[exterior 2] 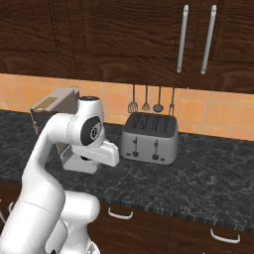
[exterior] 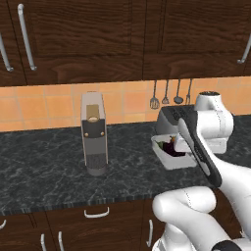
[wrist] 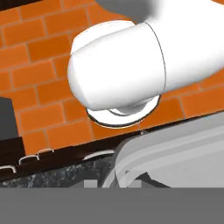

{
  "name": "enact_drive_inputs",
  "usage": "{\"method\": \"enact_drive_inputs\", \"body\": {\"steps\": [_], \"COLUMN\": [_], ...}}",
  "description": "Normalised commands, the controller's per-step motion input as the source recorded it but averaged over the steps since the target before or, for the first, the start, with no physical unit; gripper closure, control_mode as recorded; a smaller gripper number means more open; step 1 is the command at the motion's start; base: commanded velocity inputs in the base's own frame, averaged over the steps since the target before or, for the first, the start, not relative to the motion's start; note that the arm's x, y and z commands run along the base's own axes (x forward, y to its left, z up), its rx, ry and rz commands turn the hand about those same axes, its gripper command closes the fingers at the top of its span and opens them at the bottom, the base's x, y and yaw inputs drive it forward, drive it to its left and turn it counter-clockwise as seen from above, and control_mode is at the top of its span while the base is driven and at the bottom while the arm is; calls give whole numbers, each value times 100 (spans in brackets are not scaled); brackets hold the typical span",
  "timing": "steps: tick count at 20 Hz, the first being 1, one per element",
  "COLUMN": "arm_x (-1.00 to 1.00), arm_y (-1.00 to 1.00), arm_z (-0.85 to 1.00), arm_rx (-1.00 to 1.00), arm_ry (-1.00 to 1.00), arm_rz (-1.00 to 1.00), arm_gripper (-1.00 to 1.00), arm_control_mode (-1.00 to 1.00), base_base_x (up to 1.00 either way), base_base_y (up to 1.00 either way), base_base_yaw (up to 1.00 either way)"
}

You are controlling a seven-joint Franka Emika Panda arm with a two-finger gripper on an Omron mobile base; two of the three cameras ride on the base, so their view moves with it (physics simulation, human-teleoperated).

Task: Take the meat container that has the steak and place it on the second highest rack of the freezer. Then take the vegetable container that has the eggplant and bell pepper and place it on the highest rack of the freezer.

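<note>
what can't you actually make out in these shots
- Vegetable container, left base view: the arm covers its right half; a dark item shows inside, too small to name for sure.
- Gripper, left base view: hidden behind the arm's own links, so what it holds can't be seen.
- Coffee machine, right base view: mostly hidden by the arm.
- Hand view: the pale tray rim is cut off by the edges; contents unseen.

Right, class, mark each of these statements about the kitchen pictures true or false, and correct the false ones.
1. A white container with vegetables sits on the counter. True.
2. The toaster is red. False: it is silver-grey.
3. Utensils hang on the tiled wall above the toaster. True.
4. The coffee machine lies on its side. False: it stands upright.
5. The cabinets are white. False: dark wood.
</note>
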Motion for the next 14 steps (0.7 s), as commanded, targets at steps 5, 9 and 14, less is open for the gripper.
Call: {"method": "enact_drive_inputs", "body": {"steps": [5, 9, 14], "arm_x": [-46, -76, -72], "arm_y": [66, 37, 5], "arm_z": [1, 6, 3], "arm_rx": [0, 0, 0], "arm_ry": [-5, -22, -16], "arm_rz": [15, 3, -4], "arm_gripper": [100, 100, 100], "arm_control_mode": [-100, -100, -100], "base_base_x": [0, 0, 0], "base_base_y": [0, 0, 0], "base_base_yaw": [0, 0, 0]}}
